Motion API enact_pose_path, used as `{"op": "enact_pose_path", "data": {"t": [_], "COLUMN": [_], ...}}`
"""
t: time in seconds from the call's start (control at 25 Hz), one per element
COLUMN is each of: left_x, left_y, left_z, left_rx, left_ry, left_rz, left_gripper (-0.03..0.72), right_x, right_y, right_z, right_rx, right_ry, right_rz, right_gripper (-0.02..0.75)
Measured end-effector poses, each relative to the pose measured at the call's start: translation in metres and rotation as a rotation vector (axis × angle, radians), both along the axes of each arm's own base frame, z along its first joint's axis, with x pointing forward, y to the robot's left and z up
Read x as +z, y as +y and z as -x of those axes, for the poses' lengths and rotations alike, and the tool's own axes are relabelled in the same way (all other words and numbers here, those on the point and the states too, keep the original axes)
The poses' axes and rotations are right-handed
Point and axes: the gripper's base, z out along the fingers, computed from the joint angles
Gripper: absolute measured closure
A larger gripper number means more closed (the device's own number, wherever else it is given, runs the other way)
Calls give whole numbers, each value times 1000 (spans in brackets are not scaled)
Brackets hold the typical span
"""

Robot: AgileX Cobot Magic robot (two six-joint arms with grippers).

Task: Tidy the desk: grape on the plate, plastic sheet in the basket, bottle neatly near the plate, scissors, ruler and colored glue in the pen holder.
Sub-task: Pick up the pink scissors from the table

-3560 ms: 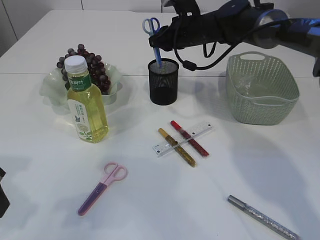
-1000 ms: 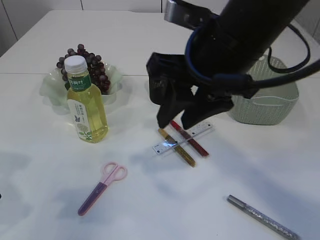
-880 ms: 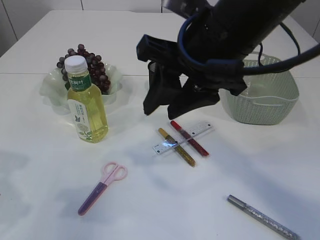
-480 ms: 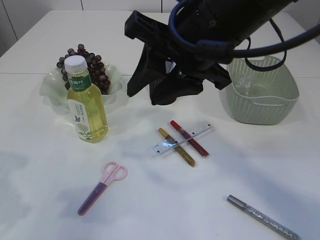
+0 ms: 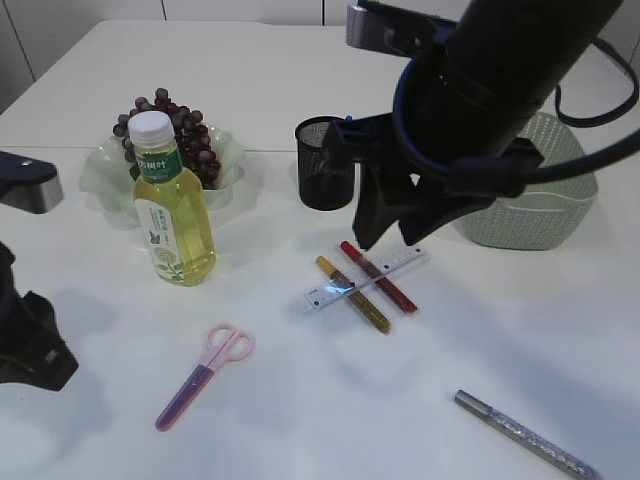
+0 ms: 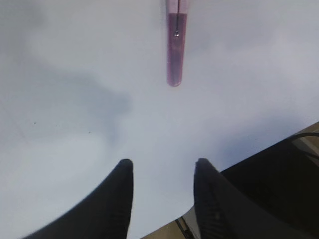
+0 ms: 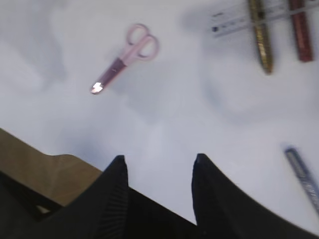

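Pink-handled scissors (image 5: 205,376) lie at the front left; their purple blade tip (image 6: 175,50) is ahead of my open, empty left gripper (image 6: 163,164). A clear ruler (image 5: 365,277) lies across a gold glue stick (image 5: 353,293) and a red one (image 5: 378,276). My right gripper (image 5: 386,237) hangs open high over the table. The right wrist view shows that gripper (image 7: 159,159) holding nothing, with the scissors (image 7: 124,57) and ruler (image 7: 234,21) ahead. Grapes (image 5: 185,130) sit on the plate (image 5: 100,175), and the bottle (image 5: 172,205) stands in front. The black pen holder (image 5: 326,163) is behind. I cannot make out the plastic sheet.
The green basket (image 5: 560,195) at the right is largely covered by my right arm. A silver glitter pen (image 5: 525,434) lies at the front right. My left arm (image 5: 30,340) fills the lower left corner. The table edge (image 7: 55,159) runs near the right gripper.
My right arm moved from over the holder toward the front of the table. My left arm has entered at the lower left. Nothing on the table moved.
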Motion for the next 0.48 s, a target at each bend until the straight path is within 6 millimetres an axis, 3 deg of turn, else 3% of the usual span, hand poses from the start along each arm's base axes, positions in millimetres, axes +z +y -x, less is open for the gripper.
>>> {"op": "enact_pose_path", "data": {"t": [0.28,0.48], "left_x": [-2,-21], "left_y": [-38,-67], "left_z": [-34,-57], "left_rx": [-64,-99], "left_ry": [24,75], "left_rz": [5,-8], "left_gripper": [293,260], "right_x": [-5,-5], "right_y": [-15,-23], "right_z": [-2,-5], "right_rx": [31,16], "right_ry": [-29,-64], "right_rz": [186,264], "right_gripper": [393,393]}}
